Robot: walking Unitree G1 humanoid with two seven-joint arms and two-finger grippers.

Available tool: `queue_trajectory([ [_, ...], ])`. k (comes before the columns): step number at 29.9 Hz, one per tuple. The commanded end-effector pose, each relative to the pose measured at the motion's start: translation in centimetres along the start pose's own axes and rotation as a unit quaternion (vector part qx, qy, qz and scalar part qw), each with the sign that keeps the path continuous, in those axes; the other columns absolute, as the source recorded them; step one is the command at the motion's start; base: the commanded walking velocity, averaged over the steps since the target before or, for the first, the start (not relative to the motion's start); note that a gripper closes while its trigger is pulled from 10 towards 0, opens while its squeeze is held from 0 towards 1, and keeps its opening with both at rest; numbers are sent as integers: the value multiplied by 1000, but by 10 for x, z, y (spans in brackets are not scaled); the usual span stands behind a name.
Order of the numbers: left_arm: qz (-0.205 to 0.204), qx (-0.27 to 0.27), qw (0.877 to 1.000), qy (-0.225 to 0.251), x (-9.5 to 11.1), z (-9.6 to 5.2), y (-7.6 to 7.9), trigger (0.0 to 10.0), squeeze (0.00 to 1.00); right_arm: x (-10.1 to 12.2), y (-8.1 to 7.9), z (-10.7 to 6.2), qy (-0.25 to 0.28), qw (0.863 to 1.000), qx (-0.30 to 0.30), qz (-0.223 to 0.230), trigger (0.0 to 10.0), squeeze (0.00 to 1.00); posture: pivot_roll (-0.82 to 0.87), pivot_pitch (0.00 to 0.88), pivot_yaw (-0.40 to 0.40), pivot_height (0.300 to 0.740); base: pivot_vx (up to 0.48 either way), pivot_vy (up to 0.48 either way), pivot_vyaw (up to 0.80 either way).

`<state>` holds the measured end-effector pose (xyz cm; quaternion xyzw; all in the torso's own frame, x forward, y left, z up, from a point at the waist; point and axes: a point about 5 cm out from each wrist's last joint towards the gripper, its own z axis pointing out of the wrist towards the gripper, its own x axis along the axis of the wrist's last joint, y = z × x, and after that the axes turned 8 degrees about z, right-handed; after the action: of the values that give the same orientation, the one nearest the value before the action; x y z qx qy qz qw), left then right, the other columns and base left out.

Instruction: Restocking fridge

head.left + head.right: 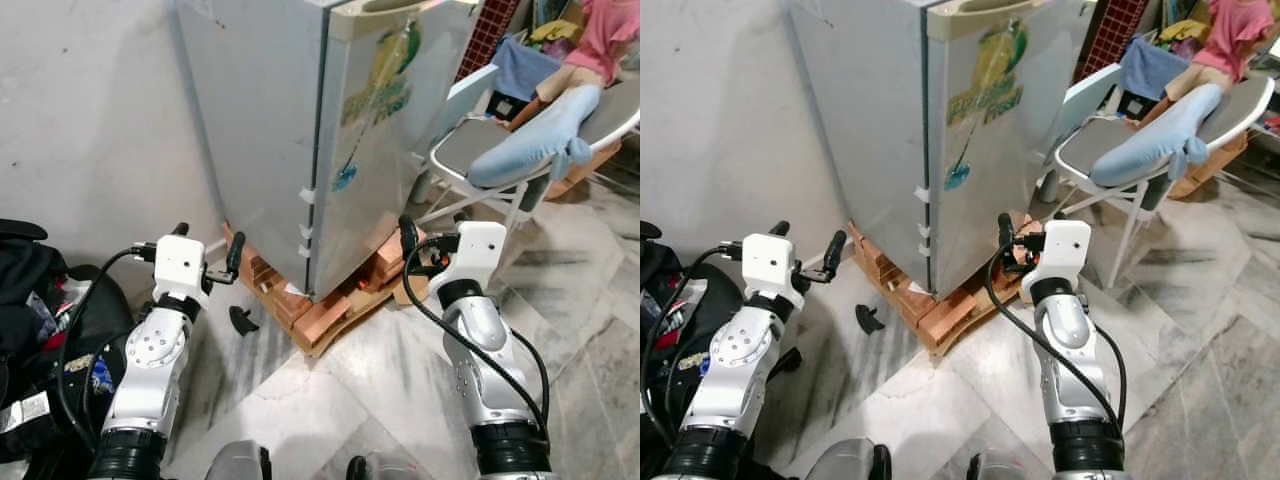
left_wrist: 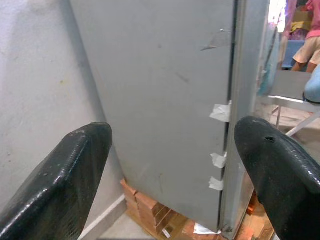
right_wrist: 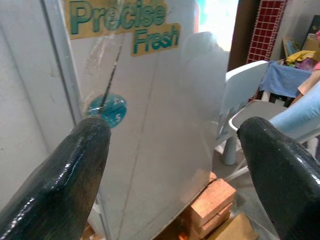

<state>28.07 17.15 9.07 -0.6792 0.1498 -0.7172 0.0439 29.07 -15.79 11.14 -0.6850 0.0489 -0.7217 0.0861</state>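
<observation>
Your head views look down at the fridge (image 1: 330, 130); both wrist views face it at close range.

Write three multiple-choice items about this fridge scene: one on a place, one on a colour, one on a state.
1. What does the fridge stand on?
A. a stack of bricks
B. a metal trolley
C. bare floor

2. What colour is the round sticker on the fridge door?
A. red
B. teal
C. black

3. How do the jaws of the right gripper stand?
A. shut on a bottle
B. shut on the door edge
C. open and holding nothing

Answers:
1. A, the bricks show under the fridge's bottom corner in the head views.
2. B, the right wrist view shows it teal, below the "Precise Fresh" lettering.
3. C, the two black fingers stand wide apart with the closed door seen between them; the left gripper is open the same way.
</observation>
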Motion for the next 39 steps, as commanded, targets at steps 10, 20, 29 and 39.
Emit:
queue_trajectory([
  [10, 3, -4, 1000, 8, 3, 1, 1, 10000, 0, 0, 4, 0, -5, 1000, -7, -3, 10000, 0, 20, 62, -29, 740, 0, 0, 0],
  [20, 3, -4, 1000, 8, 3, 1, 1, 10000, 0, 0, 4, 0, -5, 1000, -7, -3, 10000, 0, 20, 62, -29, 740, 0, 0, 0],
  [29, 3, -4, 1000, 8, 3, 1, 1, 10000, 0, 0, 4, 0, -5, 1000, -7, -3, 10000, 0, 20, 62, -29, 740, 0, 0, 0],
  [39, 3, -4, 1000, 8, 3, 1, 1, 10000, 0, 0, 4, 0, -5, 1000, -7, -3, 10000, 0, 20, 62, -29, 740, 0, 0, 0],
])
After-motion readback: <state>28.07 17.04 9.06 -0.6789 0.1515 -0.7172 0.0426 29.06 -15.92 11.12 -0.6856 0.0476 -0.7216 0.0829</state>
